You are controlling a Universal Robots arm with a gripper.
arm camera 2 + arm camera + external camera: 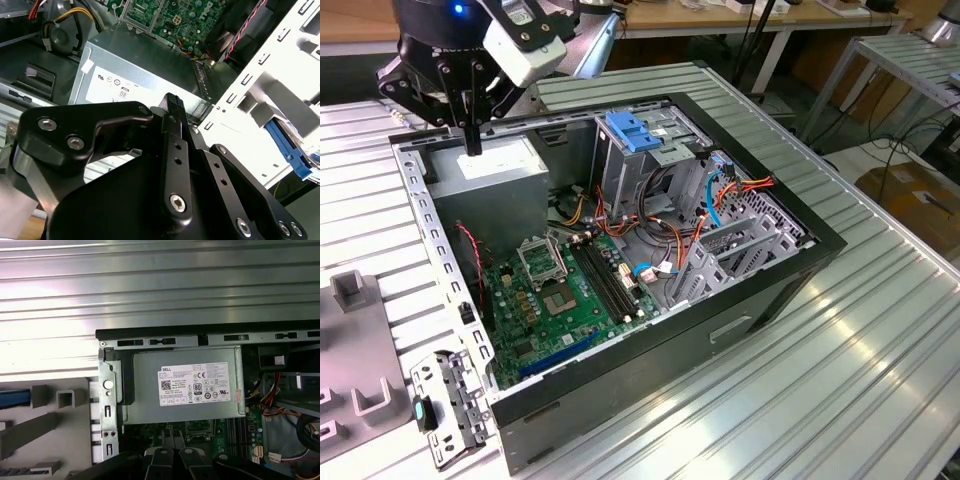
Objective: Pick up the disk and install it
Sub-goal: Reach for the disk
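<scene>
My gripper (471, 146) hangs over the back corner of the open computer case (790, 265), at the exterior view's left. It is just above the grey power-supply box (485, 165) with its white sticker (194, 384). Its black fingers (163, 459) stand together, shut, with nothing between them; the second wrist view shows them as one dark bar (173, 107). The disk's dark body is partly in view. A blue plastic strip (14, 398) lies in the grey fixture (30, 427) beside the case, and it belongs to the disk.
A bare blue caddy (638, 132) sits on top of the metal drive cage (655, 170). The green motherboard (565, 290) and orange and red cables (705, 215) fill the case floor. A grey bracket (450, 405) lies on the ribbed table (860, 370).
</scene>
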